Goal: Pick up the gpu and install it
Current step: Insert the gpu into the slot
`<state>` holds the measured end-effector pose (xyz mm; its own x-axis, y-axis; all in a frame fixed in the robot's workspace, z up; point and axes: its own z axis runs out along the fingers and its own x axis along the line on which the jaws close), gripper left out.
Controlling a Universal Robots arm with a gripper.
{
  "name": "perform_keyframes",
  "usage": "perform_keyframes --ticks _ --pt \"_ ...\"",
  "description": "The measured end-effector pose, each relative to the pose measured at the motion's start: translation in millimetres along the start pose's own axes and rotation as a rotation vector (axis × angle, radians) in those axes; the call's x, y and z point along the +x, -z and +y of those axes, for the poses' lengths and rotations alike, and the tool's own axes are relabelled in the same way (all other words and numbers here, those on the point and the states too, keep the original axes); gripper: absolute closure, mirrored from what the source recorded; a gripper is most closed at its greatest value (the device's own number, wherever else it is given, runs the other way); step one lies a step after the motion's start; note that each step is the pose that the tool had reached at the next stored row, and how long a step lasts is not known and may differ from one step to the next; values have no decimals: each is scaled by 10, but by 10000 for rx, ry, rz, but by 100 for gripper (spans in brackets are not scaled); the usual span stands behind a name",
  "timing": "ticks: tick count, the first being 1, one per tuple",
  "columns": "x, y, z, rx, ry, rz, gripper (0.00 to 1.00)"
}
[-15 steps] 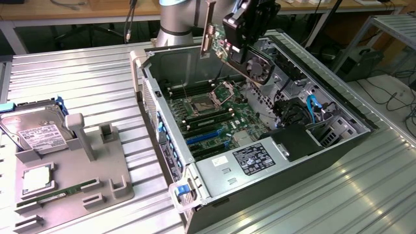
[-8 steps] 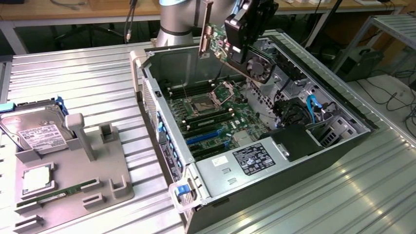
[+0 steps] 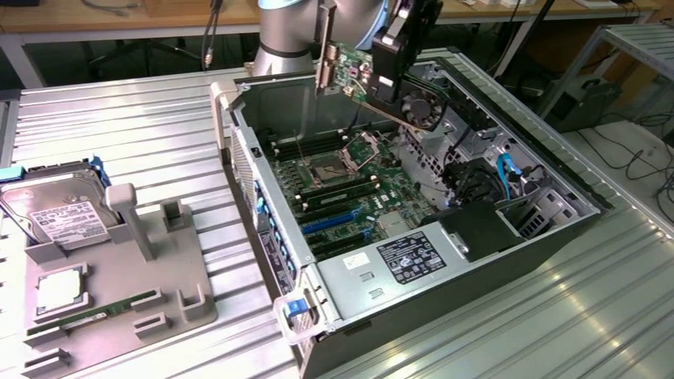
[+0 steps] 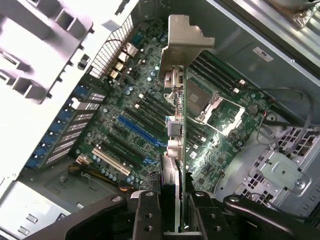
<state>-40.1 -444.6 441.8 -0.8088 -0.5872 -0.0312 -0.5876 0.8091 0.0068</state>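
The gpu (image 3: 353, 73) is a green card with a silver bracket (image 3: 323, 47) at one end. It hangs in the air above the open computer case (image 3: 263, 205), near the case's far end. My gripper (image 3: 398, 55) is shut on the card's middle. In the wrist view the gpu (image 4: 181, 145) shows edge-on, its bracket (image 4: 182, 45) pointing away, clamped in my gripper (image 4: 175, 217) between two dark fingers (image 4: 147, 215). Below it lies the green motherboard (image 4: 220, 135) with blue slots (image 4: 142, 131) and a CPU socket (image 4: 200, 97).
A grey fixture (image 3: 137, 276) at the exterior view's left holds a hard drive (image 3: 58, 209), a CPU (image 3: 63, 290) and a RAM stick (image 3: 95, 312). Inside the case are a power supply (image 3: 411, 257), a fan (image 3: 427, 106) and cables (image 3: 506, 178). Ribbed metal table (image 3: 589, 316) surrounds the case.
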Motion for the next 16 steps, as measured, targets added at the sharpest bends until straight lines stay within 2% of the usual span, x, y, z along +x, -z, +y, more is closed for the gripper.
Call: perform_keyframes --ticks 5,16 --pt "0 0 0 -25 817 5 73" --pt "1 0 -1 -68 2145 14 73"
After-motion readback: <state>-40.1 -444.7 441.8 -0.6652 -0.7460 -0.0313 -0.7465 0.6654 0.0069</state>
